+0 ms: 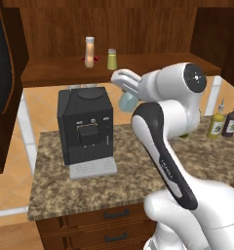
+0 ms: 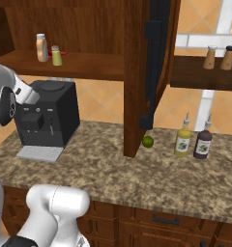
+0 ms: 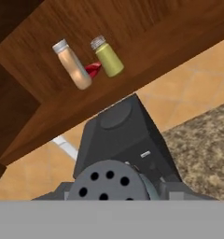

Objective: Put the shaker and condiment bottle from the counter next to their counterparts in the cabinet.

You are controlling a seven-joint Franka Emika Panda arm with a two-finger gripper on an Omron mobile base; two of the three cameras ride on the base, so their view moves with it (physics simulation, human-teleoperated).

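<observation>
My gripper (image 1: 127, 94) is shut on the pale blue-grey shaker (image 1: 127, 101), held in the air just right of the coffee machine's top, below and in front of the cabinet shelf (image 1: 50, 73). In the hand view the shaker's silvery holed cap (image 3: 109, 181) sits at the bottom. The peach-orange condiment bottle (image 1: 89, 52) (image 2: 41, 47) (image 3: 73, 65) stands on the shelf. Just right of it is the yellow-green shaker (image 1: 111, 59) (image 2: 56, 56) (image 3: 108, 58), with the flat red item (image 3: 93, 70) between them. The granite counter (image 1: 138, 185) lies below.
A black coffee machine (image 1: 85, 124) (image 2: 48, 113) stands on the counter under the shelf. An olive-yellow spouted bottle (image 2: 182, 140), a dark brown one (image 2: 203, 142) and a lime (image 2: 147, 141) sit to the right. An open cabinet door (image 2: 156, 62) hangs beside the shelf.
</observation>
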